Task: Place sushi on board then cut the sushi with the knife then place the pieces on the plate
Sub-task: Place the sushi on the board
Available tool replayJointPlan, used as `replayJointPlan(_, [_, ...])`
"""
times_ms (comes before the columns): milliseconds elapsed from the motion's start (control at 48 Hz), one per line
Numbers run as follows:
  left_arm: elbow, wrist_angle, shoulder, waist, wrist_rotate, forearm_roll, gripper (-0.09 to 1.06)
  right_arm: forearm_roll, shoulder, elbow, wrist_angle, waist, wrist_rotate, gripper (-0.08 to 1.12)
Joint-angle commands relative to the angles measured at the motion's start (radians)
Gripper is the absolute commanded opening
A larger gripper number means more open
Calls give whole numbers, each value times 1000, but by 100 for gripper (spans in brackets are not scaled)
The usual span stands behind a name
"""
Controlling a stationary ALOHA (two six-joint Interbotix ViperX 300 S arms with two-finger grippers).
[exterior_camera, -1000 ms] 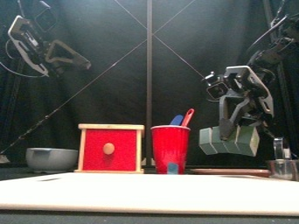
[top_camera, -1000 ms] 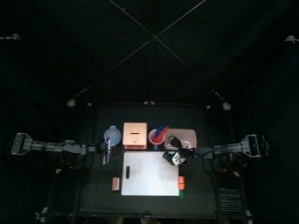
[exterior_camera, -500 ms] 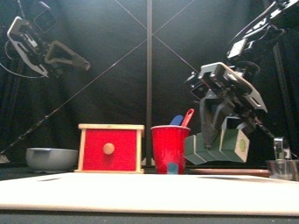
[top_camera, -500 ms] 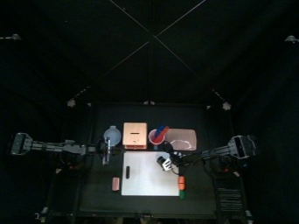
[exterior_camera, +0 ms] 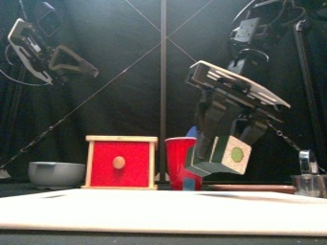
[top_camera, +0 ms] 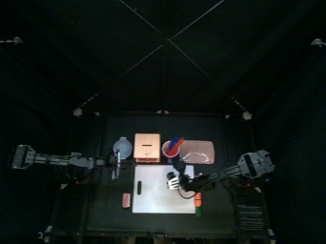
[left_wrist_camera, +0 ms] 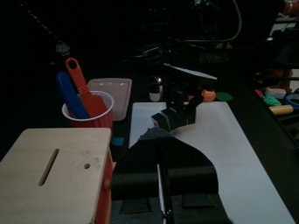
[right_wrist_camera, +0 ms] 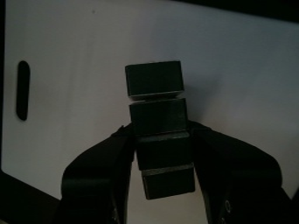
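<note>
Standing at the open front, I see the right end effector (right_wrist_camera: 158, 131) clamped on the middle of a toy sushi roll of dark green blocks (right_wrist_camera: 156, 92). Its two jaws press the roll's sides, so the far blocks stick out free beyond the fingertips. It looks like a sensible grip for a roll that comes apart, because squeezing across the width keeps the gripped blocks in line while they are carried.

The roll hangs over the flat white cutting board (top_camera: 155, 195), near its right half. From the front it appears tilted and just clear of the surface, not yet laid down. I judge this to be the first step, getting the sushi onto the board.

The right arm reaches in from the right side and bends steeply downward. Its wrist is pitched so that the roll points down and toward the board's middle.

The red plastic cup (exterior_camera: 179, 163) holding a blue and a red toy knife stands behind the board, beside the pale wooden box with a red drawer front (exterior_camera: 121, 163). The flat pink tray (top_camera: 200, 150) lies just right of the cup. Knife and plate are close at hand for cutting and for plating the pieces.

The left end effector (top_camera: 114, 168) is held high at the left of the tabletop (top_camera: 102, 219), away from the board. It is together.
</note>
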Motion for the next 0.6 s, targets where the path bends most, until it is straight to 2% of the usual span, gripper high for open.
replayJointPlan(21, [-12, -8, 0, 5, 0, 2, -2, 6, 15, -66, 12, 5, 51, 64])
replayJointPlan(292, [-8, -8, 0, 11, 5, 2, -2, 14, 121, -210, 117, 6, 124, 64])
replayJointPlan(604, [-5, -6, 0, 17, 5, 6, -2, 132, 176, -305, 264, 14, 127, 64])
